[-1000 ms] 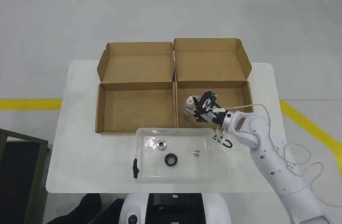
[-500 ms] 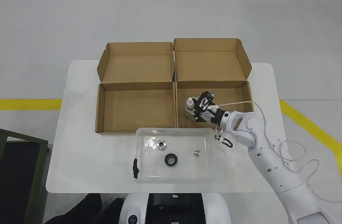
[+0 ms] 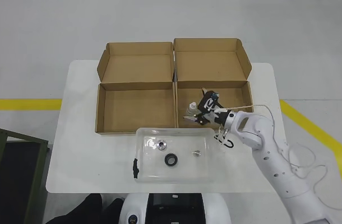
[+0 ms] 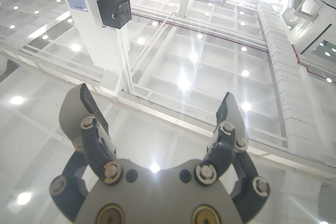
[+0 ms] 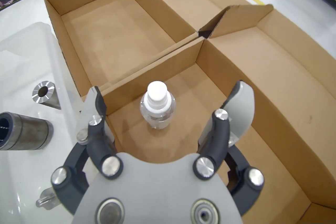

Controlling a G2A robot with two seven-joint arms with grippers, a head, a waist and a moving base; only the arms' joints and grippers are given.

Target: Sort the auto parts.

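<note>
Looking down in the top view, we find the right gripper [image 3: 199, 110] over the near-left corner of the right cardboard box [image 3: 238, 95], beside a small clear bottle [image 3: 192, 106]. Nearer, the transparent plastic tray [image 3: 203, 169] holds a black ring [image 3: 171, 159] and a metal sleeve [image 3: 161, 145]. In the left wrist view, the left gripper [image 4: 156, 99] spreads its ribbed fingers. In the right wrist view, the right gripper's smooth grey fingers stand apart, flanking, without touching, the upright white-capped bottle on the box's matte brown floor.
</note>
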